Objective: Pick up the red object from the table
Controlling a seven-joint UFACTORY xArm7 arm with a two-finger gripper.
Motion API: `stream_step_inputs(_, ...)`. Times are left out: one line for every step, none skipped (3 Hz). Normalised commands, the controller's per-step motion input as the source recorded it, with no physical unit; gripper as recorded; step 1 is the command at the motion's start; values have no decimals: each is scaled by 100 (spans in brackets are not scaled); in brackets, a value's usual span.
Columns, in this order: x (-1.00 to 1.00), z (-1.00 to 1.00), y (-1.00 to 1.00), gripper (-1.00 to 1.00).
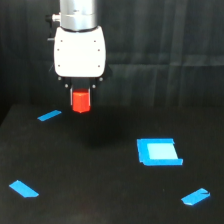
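The red object [80, 100] is a small red-orange block hanging above the black table [100, 165], clear of its surface. My gripper [80, 96] comes down from the white arm head at the upper left of the exterior view and is shut on the block's top part. Its dark fingers show on the left and right sides of the block. A faint shadow lies on the table below it.
A blue square piece [158, 151] lies on the table at the exterior view's right. Blue tape strips sit at the left back [49, 115], front left [23, 189] and front right [195, 197]. A dark curtain hangs behind.
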Motion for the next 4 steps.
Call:
stream_step_inputs(-2, 13, -3, -98)
stream_step_inputs(-3, 9, 3, -100)
stream_step_inputs(-1, 2, 2, -96)
stream_step_inputs(4, 5, 9, -99)
